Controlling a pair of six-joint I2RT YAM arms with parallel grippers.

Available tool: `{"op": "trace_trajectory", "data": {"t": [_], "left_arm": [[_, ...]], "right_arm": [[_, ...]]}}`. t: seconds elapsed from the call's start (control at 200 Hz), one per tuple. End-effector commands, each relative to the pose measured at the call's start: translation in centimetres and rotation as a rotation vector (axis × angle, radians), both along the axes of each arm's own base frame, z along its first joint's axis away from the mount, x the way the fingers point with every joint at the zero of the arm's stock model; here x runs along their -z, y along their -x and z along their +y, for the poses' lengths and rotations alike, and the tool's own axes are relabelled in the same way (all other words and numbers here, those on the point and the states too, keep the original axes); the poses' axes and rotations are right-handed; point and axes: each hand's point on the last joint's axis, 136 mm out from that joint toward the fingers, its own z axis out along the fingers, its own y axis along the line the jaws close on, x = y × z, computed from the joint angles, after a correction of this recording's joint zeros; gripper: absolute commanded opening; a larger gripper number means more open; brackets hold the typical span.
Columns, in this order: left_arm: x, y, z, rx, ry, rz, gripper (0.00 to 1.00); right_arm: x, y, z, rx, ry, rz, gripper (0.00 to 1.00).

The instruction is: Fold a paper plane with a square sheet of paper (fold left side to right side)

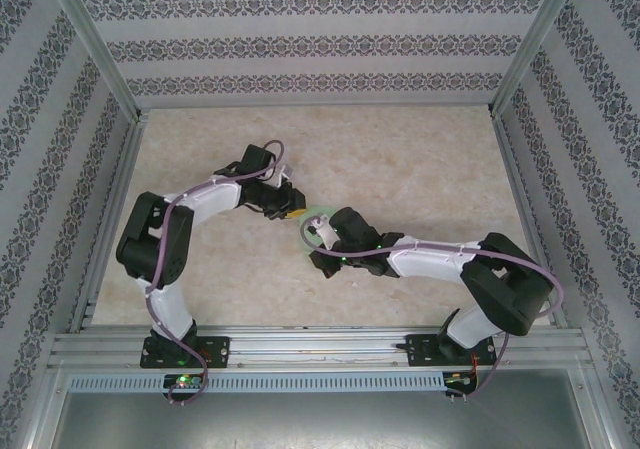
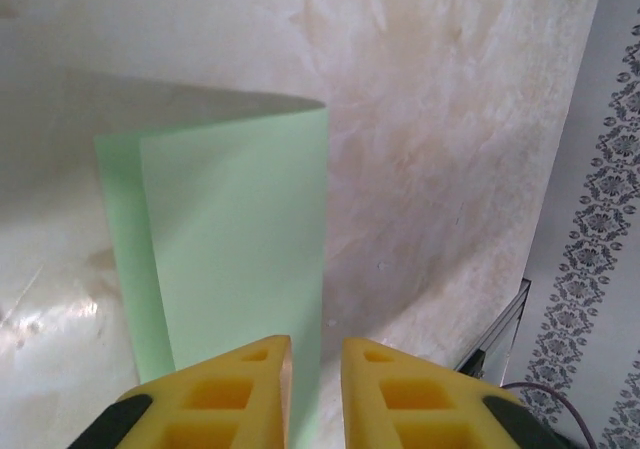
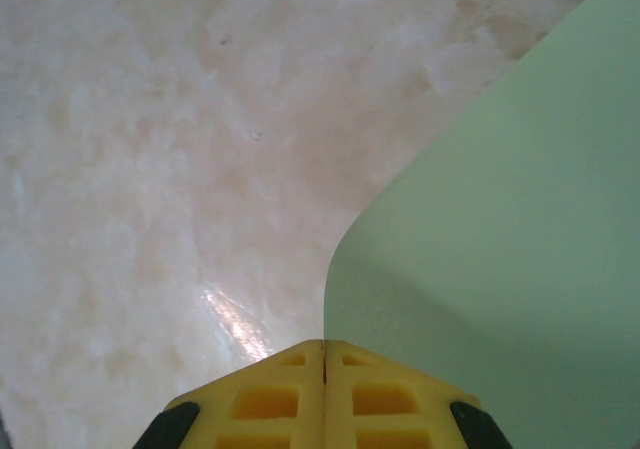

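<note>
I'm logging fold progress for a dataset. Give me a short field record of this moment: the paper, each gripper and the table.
paper: square sheet of paper, light green, bent over itself with two layers showing, curved rather than pressed flat
left arm: left gripper open, the paper's edge in the gap between its fingers
right arm: right gripper shut, pinching the paper's curled edge
surface: table, beige and mottled
fold: crease not yet flattened

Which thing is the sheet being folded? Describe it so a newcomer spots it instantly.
On the pale marbled table, look at the middle, where the left gripper and right gripper meet. Between them is the square sheet of paper, partly doubled over: thin, plain and light green against yellow fingers.
</note>
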Motion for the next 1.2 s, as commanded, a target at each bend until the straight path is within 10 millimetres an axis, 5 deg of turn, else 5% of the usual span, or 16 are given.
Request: {"op": "trace_trajectory", "data": {"t": [0.0, 0.47, 0.794, 1.194], "left_arm": [[1.0, 0.6, -0.8, 0.084, -0.001, 0.031, 0.17], [5.3, 1.4, -1.9, 0.189, -0.087, 0.103, 0.12], [8.5, 2.1, -0.4, 0.195, -0.188, 0.140, 0.08], [9.6, 2.5, 0.4, 0.194, -0.238, 0.156, 0.06]], "right_arm": [[-0.2, 0.5, 1.0, -0.028, -0.063, 0.067, 0.00], [0.6, -0.3, 0.6, 0.007, -0.061, 0.108, 0.00], [0.9, -1.1, -0.3, 0.060, -0.058, 0.149, 0.00], [1.7, -3.0, -2.2, 0.174, 0.007, 0.195, 0.00]]}}
